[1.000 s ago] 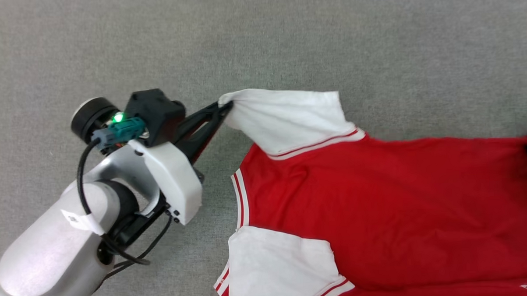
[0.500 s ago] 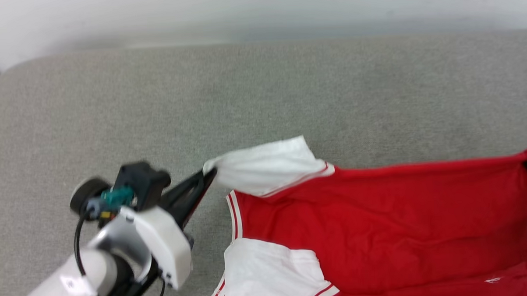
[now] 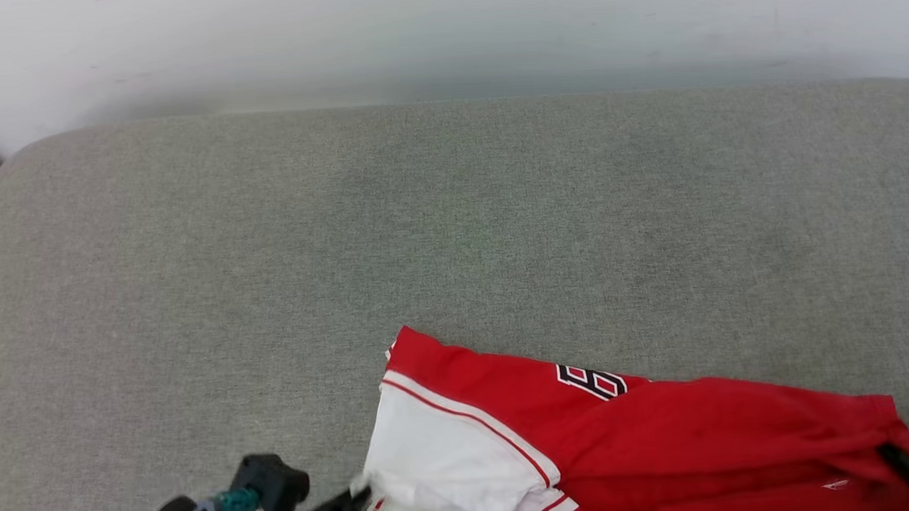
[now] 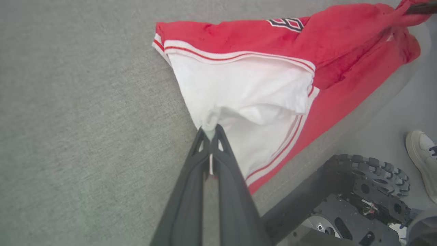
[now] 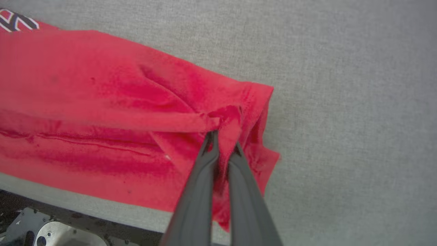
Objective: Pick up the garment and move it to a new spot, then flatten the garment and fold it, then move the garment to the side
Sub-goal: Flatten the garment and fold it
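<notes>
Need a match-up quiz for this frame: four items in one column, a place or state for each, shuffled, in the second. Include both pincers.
Column A
1. left pincer
2. right pincer
3. black-and-white lettering
4. pale shoe

Column B
a. shut on a red corner of the garment
b. next to the wheeled base
c. shut on the white sleeve
d. on red cloth, by the garment's far edge

Pairs: 1-c, 2-a, 3-d, 4-b
</notes>
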You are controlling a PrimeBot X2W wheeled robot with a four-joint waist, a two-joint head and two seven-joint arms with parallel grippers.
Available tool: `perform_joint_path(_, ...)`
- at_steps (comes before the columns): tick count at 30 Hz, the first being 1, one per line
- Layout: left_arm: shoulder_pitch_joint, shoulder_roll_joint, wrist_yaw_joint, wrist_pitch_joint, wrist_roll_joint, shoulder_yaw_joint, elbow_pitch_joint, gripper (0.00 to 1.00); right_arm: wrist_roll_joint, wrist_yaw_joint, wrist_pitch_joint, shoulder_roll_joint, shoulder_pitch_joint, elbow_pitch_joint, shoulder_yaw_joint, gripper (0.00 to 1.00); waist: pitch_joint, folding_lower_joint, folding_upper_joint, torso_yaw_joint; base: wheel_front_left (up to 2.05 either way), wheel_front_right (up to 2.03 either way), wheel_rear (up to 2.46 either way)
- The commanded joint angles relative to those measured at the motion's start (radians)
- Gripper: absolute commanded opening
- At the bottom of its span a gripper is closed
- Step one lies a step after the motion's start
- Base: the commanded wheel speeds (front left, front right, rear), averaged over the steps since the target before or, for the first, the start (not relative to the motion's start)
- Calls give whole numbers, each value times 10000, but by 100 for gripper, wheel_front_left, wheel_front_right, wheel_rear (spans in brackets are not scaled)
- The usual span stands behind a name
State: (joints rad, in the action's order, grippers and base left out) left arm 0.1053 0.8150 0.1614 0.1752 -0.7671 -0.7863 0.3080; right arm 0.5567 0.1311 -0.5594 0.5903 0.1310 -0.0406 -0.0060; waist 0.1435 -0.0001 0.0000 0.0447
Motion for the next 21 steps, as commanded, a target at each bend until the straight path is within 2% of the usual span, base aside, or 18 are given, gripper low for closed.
perform_joint_path(1, -140, -100, -28, 40, -42, -76, -53, 0, -56, -7, 72, 111, 102, 8, 84, 0, 18, 1, 0, -5, 0, 0, 0)
perform_joint_path(6, -92, -377, -248, 347, 248, -701, -1053, 0, -240, -7, 247, 722, 166, 666, 875, 0, 116, 1, 0, -43, 0, 0, 0)
perform_joint_path(12, 309, -783, -511, 219, 772, -1057, -2033, 0, -676, -7, 641, 1298, -137, 1244, 1682, 0, 211, 1, 0, -35, 0, 0, 0)
perform_joint_path(17, 445, -1216, -648, 42, 825, -1232, -2589, 0, -573, -7, 997, 1215, -469, 1664, 2150, 0, 246, 1, 0, -45, 0, 0, 0)
perform_joint_path(18, 439, -1255, -692, 6, 833, -1266, -2674, 43, -585, -7, 1104, 1191, -545, 1684, 2230, 74, 240, 1, 0, -52, 0, 0, 0)
perform_joint_path(19, 441, -1284, -716, -20, 837, -1282, -2766, 93, -531, -7, 1181, 1123, -617, 1757, 2252, 100, 226, 1, 0, -61, 0, 0, 0)
perform_joint_path(20, 430, -1301, -713, -23, 841, -1296, -2846, 100, -507, -7, 1270, 1077, -677, 1813, 2271, 100, 197, 1, 0, -70, 0, 0, 0)
perform_joint_path(21, 409, -1317, -689, -79, 835, -1278, -2908, 100, -440, -7, 1310, 1055, -720, 1828, 2327, 100, 153, 1, 0, -81, 0, 0, 0)
